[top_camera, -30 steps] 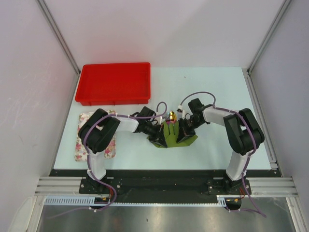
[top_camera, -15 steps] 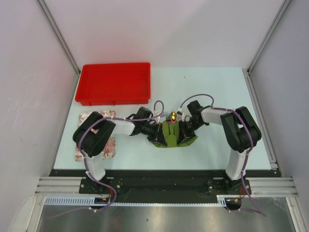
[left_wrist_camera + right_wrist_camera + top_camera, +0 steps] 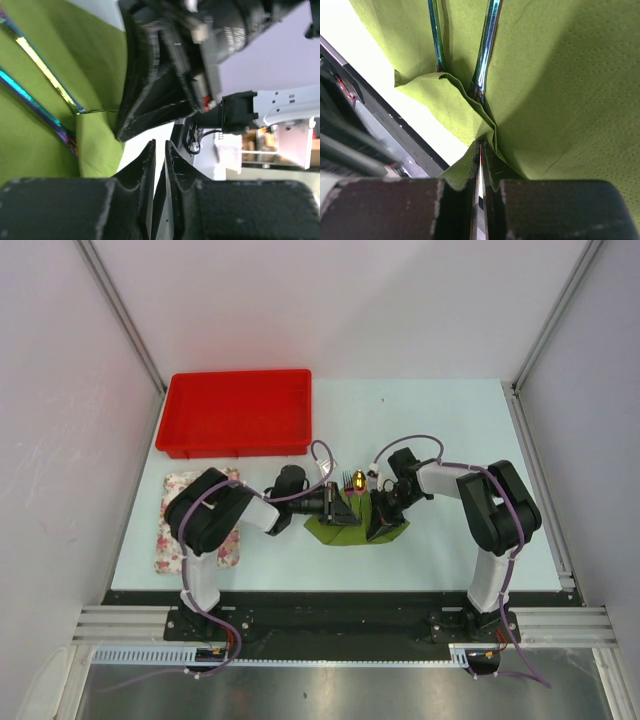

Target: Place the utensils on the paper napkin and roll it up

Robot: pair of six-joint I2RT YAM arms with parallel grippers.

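The olive-green paper napkin (image 3: 348,532) lies crumpled between my two grippers, with the utensils (image 3: 352,480) on it. Their golden end sticks out at the far edge. In the right wrist view two iridescent handles (image 3: 487,45) run under a raised fold of the napkin (image 3: 560,75). My right gripper (image 3: 481,142) is shut on the edge of that fold. In the left wrist view my left gripper (image 3: 160,142) hovers above the napkin (image 3: 50,75), its jaws a narrow gap apart with only table showing between them. The handles (image 3: 40,65) lie at upper left.
A red tray (image 3: 237,448) stands at the back left. A floral cloth (image 3: 170,552) lies at the left, partly under my left arm. My two grippers (image 3: 345,508) (image 3: 378,520) are close together over the napkin.
My left gripper has parted its jaws slightly and shifted up and right to over the napkin's middle. My right gripper has kept its pinch on the fold.
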